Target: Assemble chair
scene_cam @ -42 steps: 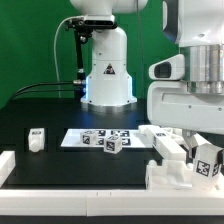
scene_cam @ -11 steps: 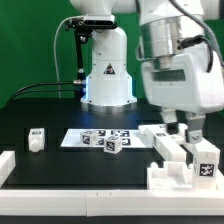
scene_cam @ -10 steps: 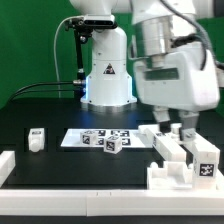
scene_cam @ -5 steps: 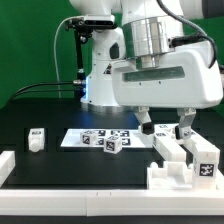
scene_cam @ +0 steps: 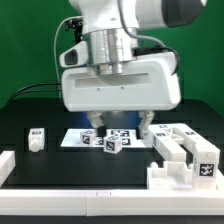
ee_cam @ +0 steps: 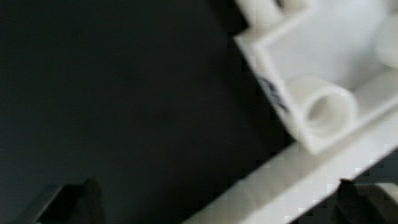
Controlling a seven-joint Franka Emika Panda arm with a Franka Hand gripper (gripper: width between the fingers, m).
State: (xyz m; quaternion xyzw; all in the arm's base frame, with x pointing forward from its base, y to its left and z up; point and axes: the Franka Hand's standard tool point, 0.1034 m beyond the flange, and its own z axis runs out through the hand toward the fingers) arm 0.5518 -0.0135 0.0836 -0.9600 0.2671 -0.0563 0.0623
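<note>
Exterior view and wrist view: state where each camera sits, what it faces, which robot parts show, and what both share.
Exterior view: off the arm, facing the black table, white chair parts and marker board; the gripper fills the middle.
Wrist view: on the wrist, looking at the table and a white part with a hole; only fingertips show.
Shared: the open gripper and table.

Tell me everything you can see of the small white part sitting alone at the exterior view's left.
The small white part is a stubby block, matte like plastic, with a dark marker tag on its top. It sits on the black table, apart from the marker board and the gripper, whose open jaws hover over the table. Only the table touches it. The wrist view does not show it.
</note>
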